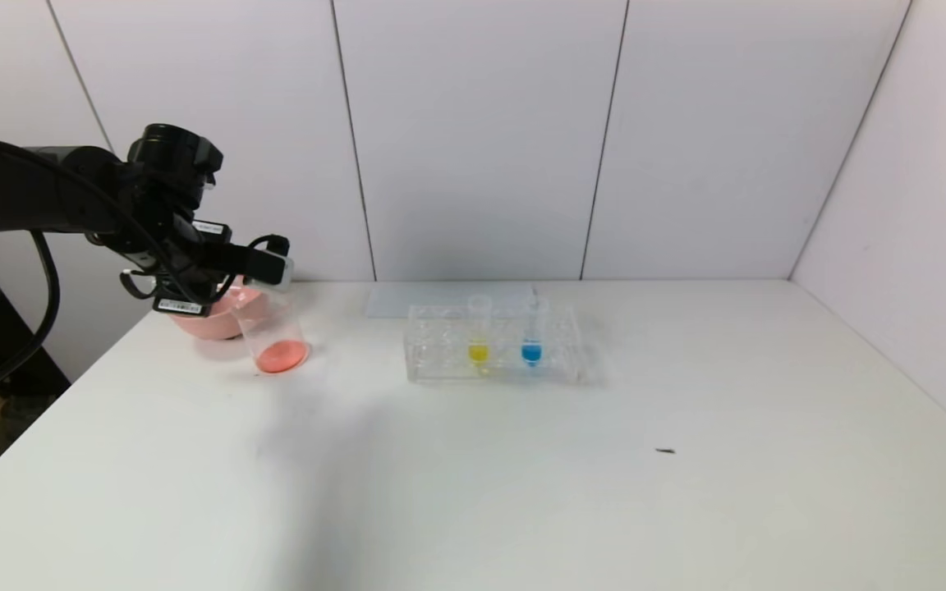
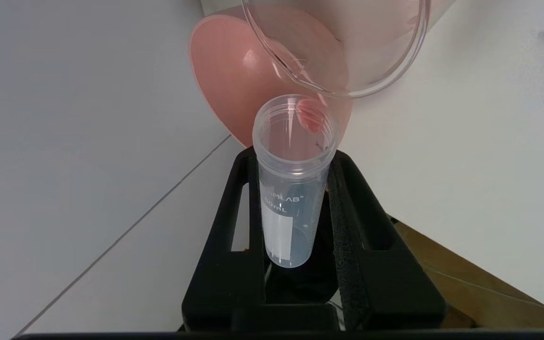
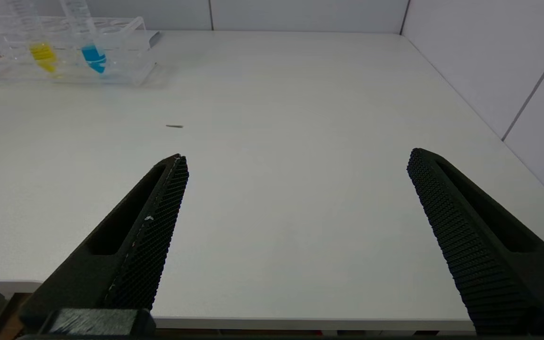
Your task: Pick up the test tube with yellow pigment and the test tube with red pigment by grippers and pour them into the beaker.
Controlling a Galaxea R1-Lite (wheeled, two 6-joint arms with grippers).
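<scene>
The left gripper [image 1: 276, 267] hangs over the far left of the bench [image 1: 522, 492], at about ten o'clock from the middle, its jaws clamped on the test tube with red pigment [image 2: 293, 179]. That tube is clear, with a white label strip and faint printing, tipped so its open mouth meets the lip of the beaker [image 1: 276, 332]. It looks nearly drained: only a smear of red shows inside the rim. The beaker stands just in front of the pink bowl [image 1: 214, 320] with a layer of orange-red liquid at its bottom. The test tube with yellow pigment [image 1: 479, 332] stands upright in the clear rack [image 1: 440, 353] at twelve o'clock, the blue tube [image 1: 531, 332] beside it at its three o'clock. From the head view the held tube is mostly hidden behind the gripper. The right gripper [image 3: 295, 165] appears only in its own wrist view, low over the near right of the bench, jaws wide apart and holding nothing.
</scene>
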